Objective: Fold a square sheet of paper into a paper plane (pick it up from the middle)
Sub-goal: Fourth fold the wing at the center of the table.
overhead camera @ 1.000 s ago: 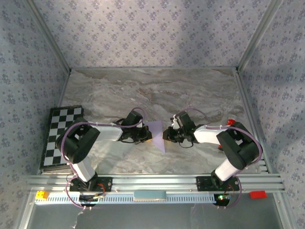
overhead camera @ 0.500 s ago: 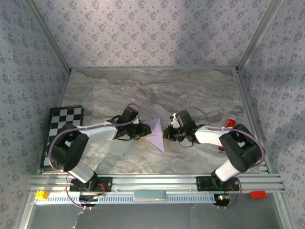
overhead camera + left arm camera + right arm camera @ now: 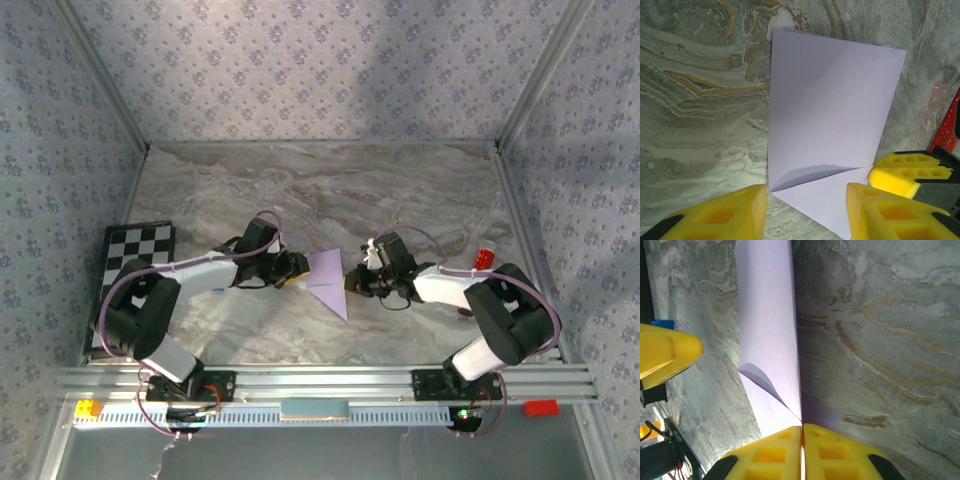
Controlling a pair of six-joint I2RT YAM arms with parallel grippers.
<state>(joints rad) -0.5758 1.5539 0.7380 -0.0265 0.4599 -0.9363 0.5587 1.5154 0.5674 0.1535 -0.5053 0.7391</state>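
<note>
The square sheet of paper (image 3: 328, 277), pale lilac, lies mid-table, partly folded and pointed at its near end. In the left wrist view the paper (image 3: 832, 110) shows a diagonal flap lifting slightly along its crease. My left gripper (image 3: 293, 268) sits at the sheet's left edge; its yellow fingers (image 3: 715, 215) stand apart, open, with the flap's corner between them, untouched. My right gripper (image 3: 357, 283) is shut on the sheet's right edge. Its pads (image 3: 775, 452) meet on the paper (image 3: 767, 315), and its fingers (image 3: 902, 175) also appear at the flap's tip.
A black-and-white chequered board (image 3: 130, 280) lies at the table's left edge. A small red object (image 3: 485, 257) stands beyond the right arm. A tiny blue cube (image 3: 662, 322) sits by the left arm. Metal rails run along the near edge.
My left gripper has opened, let go of the paper and slid a little left and farther out. The right gripper has stayed shut on the paper's right edge.
</note>
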